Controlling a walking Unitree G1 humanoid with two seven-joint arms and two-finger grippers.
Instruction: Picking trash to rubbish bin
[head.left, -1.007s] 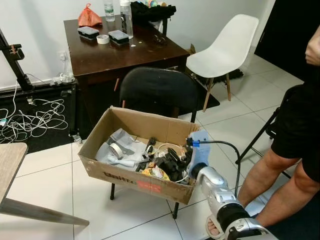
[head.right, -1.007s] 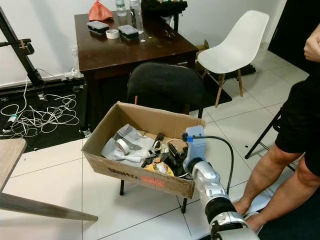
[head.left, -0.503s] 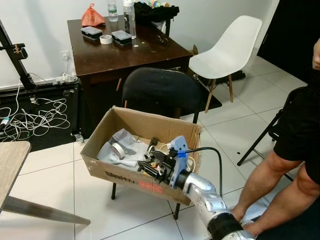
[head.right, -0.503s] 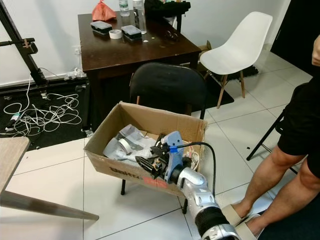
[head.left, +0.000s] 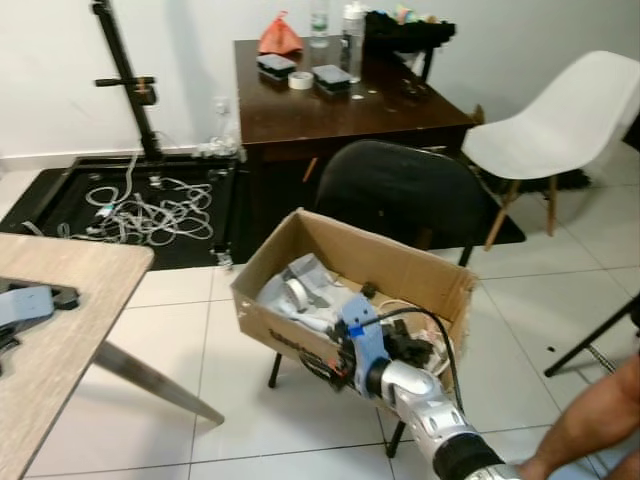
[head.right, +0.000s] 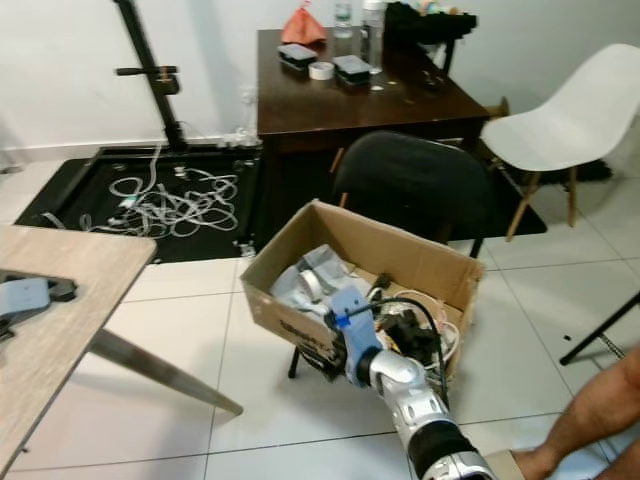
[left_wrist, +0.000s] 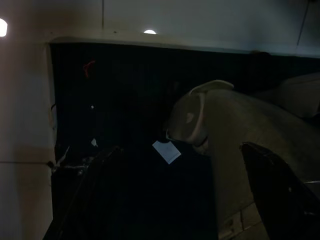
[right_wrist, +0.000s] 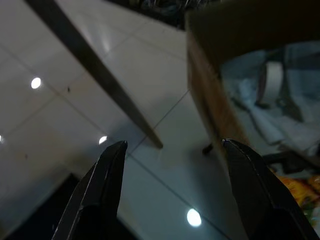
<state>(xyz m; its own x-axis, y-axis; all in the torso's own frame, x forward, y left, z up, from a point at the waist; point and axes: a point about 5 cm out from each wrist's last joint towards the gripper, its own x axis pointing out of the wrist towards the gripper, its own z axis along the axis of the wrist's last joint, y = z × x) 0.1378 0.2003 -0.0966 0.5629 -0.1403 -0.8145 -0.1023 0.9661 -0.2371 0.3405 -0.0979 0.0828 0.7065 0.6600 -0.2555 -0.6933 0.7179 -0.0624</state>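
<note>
One right gripper (right_wrist: 172, 195), spread, beside cardboard box (head.left: 290, 335).

The robot's silver right arm (head.left: 430, 415) reaches up from about five o'clock toward the middle of the head views, its blue wrist housing (head.left: 358, 328) leading. The right gripper (right_wrist: 172, 195) at its tip has its two long black fingers (right_wrist: 102, 187) spread wide apart, with nothing between them.

A black chair (head.left: 400, 195) carries the trash-filled cardboard box (head.left: 350, 262).
</note>
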